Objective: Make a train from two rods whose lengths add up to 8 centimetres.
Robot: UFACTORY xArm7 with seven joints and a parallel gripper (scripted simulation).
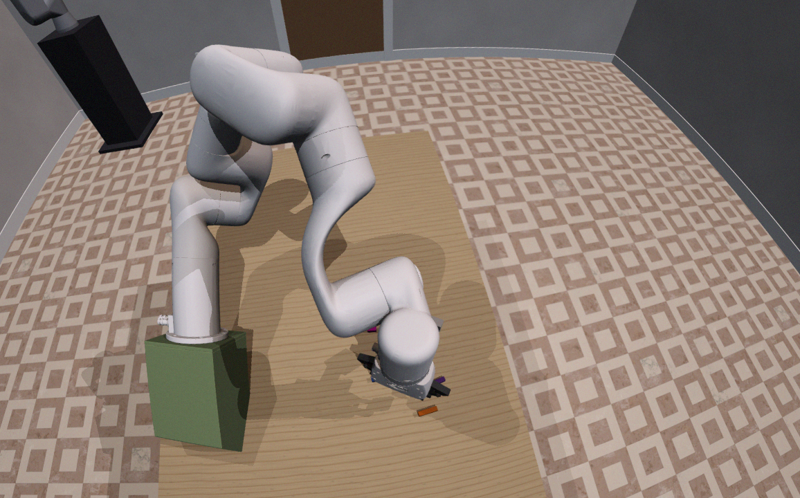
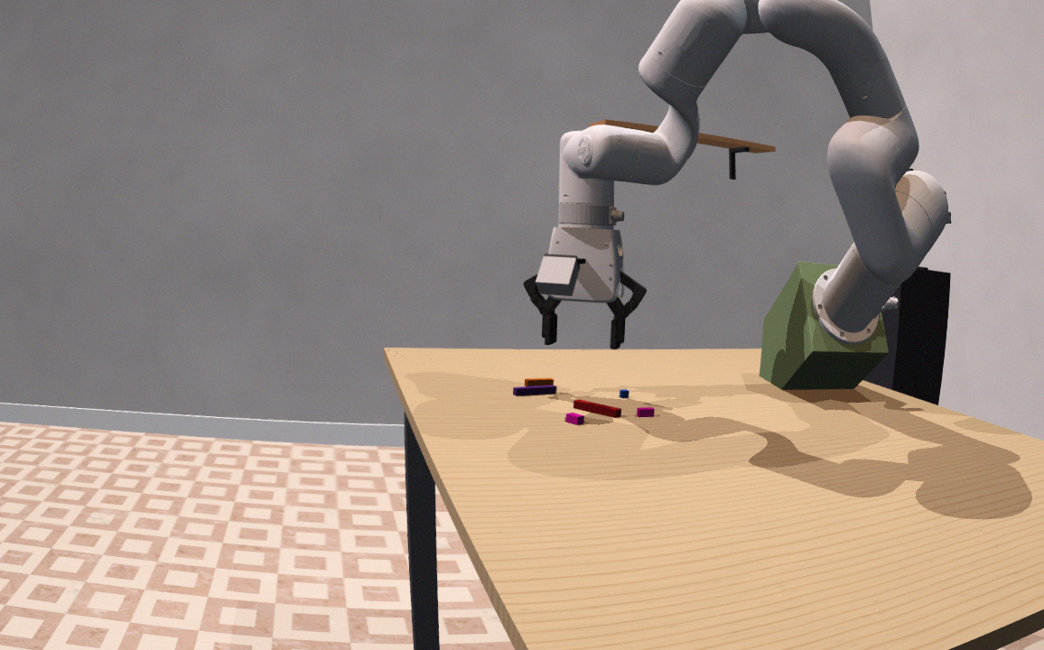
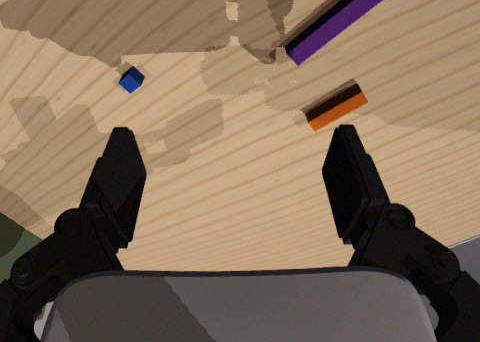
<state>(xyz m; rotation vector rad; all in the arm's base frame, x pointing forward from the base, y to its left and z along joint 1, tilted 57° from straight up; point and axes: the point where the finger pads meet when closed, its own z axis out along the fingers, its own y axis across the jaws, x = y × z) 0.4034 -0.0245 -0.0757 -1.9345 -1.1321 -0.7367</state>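
Observation:
My gripper (image 2: 582,329) is open and empty, hovering well above the table near its far end. It also shows in the wrist view (image 3: 234,172). On the table lie a purple rod (image 2: 534,390), an orange rod (image 2: 538,381) just behind it, a red rod (image 2: 597,408), a small blue rod (image 2: 623,394) and two magenta rods (image 2: 574,417) (image 2: 645,411). All lie flat and apart from one another. In the wrist view the purple rod (image 3: 336,21), the orange rod (image 3: 335,109) and the blue rod (image 3: 131,80) lie ahead of the fingers. In the overhead view the orange rod (image 1: 428,410) shows and the arm hides most others.
The arm's green base block (image 2: 813,331) stands at the table's far right. The table's left edge (image 2: 405,403) lies close to the purple and orange rods. A wall shelf (image 2: 695,141) hangs behind the arm.

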